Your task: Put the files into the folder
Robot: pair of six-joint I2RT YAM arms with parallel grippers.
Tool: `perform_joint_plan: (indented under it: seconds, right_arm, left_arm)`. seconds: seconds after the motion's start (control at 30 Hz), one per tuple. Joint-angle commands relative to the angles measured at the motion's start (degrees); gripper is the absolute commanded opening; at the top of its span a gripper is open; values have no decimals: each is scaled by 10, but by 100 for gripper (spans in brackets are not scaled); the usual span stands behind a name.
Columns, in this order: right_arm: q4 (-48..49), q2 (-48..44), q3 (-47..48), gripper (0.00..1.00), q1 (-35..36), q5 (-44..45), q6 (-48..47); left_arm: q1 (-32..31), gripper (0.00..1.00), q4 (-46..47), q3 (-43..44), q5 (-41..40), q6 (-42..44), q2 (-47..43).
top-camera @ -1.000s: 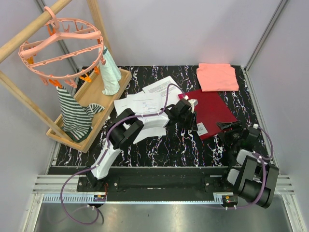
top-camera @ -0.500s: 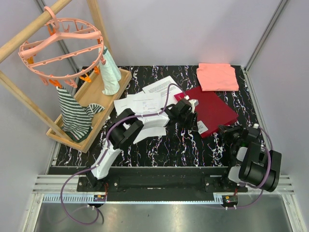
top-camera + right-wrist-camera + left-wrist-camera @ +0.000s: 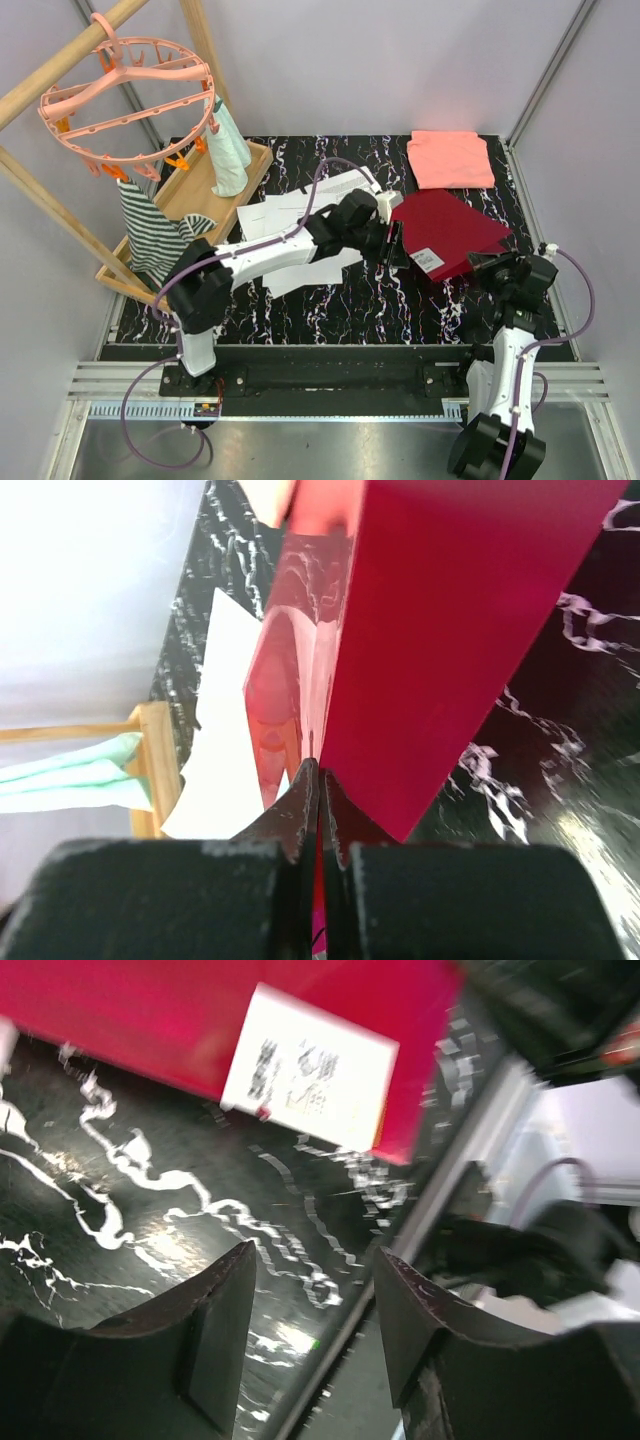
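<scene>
Pinching folder (image 3: 450, 610) between right fingers (image 3: 288, 818)

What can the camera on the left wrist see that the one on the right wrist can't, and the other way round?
Only the left wrist view: the left hand, open and empty above the black marbled table, and the white label on a corner of the red folder.

Only the right wrist view: the right hand shut on the edge of the folder's raised cover, with the paper sheets, a wooden tray and a green cloth beyond.

Both: the folder and the table.
</scene>
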Motion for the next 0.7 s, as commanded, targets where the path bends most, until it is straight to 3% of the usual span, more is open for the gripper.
perform_joint_plan:
  seconds: [0.0,0.3,0.53,0.63,0.67]
  right_arm:
    - [-150,-28,52,0,0,30,-58]
    - [-117,-2,181,0,1,-31,-217]
    - [-48,44,210,0,18,-114,-212]
    - [-42,48,228,0,42,-120,-239]
    - [-42,47,232,0,61,-114,-246]
  left_arm:
    - [3,54,4,-7,17,1,-61]
    - [32,57,-75,62,13,-31,-88]
    - [65,59,-81,89,32,-51,-98]
    - [86,66,-69,92,57,-61,-102]
    - [89,76,-68,97,60,-65,-102]
